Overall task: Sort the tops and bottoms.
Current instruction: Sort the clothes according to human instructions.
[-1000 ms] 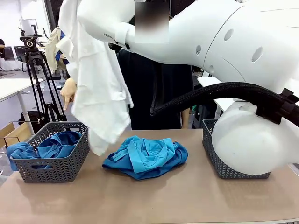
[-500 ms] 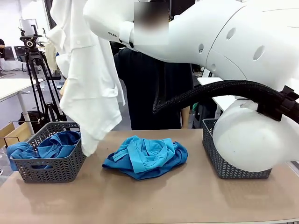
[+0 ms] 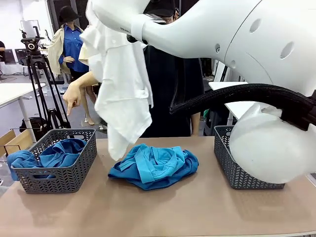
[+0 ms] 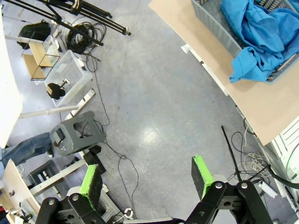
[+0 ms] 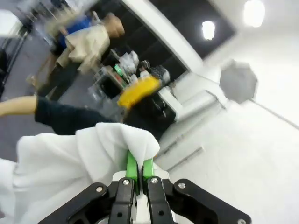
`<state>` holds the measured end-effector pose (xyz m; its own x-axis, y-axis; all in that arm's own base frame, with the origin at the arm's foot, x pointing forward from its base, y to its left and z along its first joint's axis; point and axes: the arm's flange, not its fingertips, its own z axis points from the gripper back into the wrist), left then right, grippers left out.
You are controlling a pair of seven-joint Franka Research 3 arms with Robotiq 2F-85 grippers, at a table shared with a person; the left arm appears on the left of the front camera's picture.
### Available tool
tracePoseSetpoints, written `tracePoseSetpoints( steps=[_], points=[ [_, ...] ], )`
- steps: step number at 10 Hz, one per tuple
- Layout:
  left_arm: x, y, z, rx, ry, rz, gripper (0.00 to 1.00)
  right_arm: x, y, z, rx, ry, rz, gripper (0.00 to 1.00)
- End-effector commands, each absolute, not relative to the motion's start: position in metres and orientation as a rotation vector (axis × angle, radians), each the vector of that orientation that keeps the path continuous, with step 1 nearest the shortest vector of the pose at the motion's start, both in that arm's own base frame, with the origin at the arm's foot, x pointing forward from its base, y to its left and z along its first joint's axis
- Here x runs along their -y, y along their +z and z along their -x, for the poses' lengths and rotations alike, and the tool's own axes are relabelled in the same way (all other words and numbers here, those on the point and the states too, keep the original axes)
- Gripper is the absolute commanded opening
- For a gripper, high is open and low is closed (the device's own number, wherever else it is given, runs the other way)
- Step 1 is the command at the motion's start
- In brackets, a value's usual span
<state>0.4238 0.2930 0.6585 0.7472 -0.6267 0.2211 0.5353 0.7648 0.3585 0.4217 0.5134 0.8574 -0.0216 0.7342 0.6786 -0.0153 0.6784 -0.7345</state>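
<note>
The white shirt [image 3: 121, 84] hung high over the bench [image 3: 163, 212], its tail dangling between the left basket [image 3: 64, 180] and the turquoise heap [image 3: 153, 165], with a fold pinched tight in the fingers of the right gripper [image 5: 138, 170]. This looked like the carrying step. A person's hand [image 3: 74, 96] pointed down toward the left basket, which held blue tops [image 3: 61, 150]. Next, the shirt probably needed swinging over that basket and letting go. The left gripper [image 4: 147, 177] hovered over the floor, fingers spread and empty.

The table [image 3: 197, 212] bears left basket [image 3: 59, 180], right basket [image 3: 223, 165] and, between, seemingly two blue tops [image 3: 153, 168].
</note>
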Motion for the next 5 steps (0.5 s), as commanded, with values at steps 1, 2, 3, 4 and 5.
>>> tracePoseSetpoints(
  steps=[1,2,3,4,5],
  points=[
    [-0.294,0.660,-0.422,0.335,-0.647,-0.290,1.00,-0.609,0.914,-0.447,1.448,0.490,0.652,0.00],
    [-0.294,0.660,-0.422,0.335,-0.647,-0.290,1.00,-0.628,0.917,-0.449,1.449,0.452,0.590,0.00],
    [-0.294,0.660,-0.422,0.335,-0.647,-0.290,1.00,-0.648,0.920,-0.452,1.443,0.410,0.529,0.00],
    [-0.294,0.660,-0.422,0.335,-0.647,-0.290,1.00,-0.664,0.923,-0.459,1.435,0.389,0.484,0.00],
    [-0.294,0.660,-0.422,0.335,-0.647,-0.290,1.00,-0.683,0.929,-0.471,1.404,0.291,0.470,0.00]
  ],
)
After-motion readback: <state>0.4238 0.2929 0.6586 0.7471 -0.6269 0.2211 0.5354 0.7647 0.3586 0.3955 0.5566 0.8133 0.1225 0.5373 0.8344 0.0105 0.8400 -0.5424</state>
